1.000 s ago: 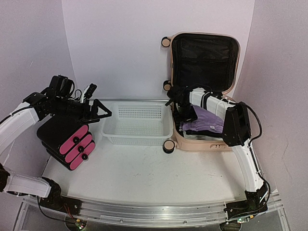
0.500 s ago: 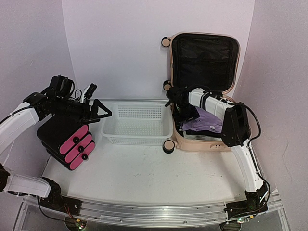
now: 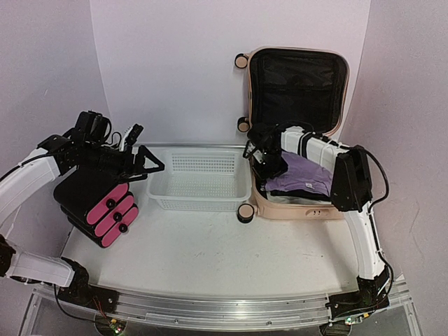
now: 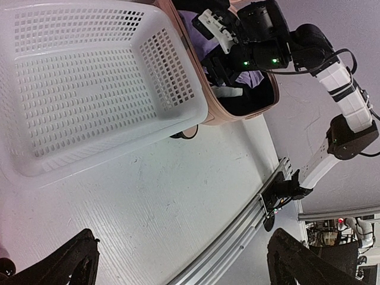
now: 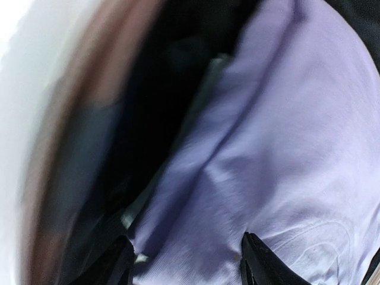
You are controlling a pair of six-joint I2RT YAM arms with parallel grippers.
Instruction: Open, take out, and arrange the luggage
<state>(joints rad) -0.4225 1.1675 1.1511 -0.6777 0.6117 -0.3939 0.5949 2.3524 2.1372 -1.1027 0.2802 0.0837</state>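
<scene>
Gaping beige-pink luggage (image 3: pixel 297 91), black-lined.

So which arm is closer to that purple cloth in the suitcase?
Right. The right gripper sits over the purple cloth inside the luggage; the left gripper hovers by the white basket.

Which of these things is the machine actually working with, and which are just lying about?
In the job: the open luggage, the purple garment inside it, the right end effector reaching in.
Just lying about: the white mesh basket, the black box with pink drawers, the idle left end effector.
</scene>
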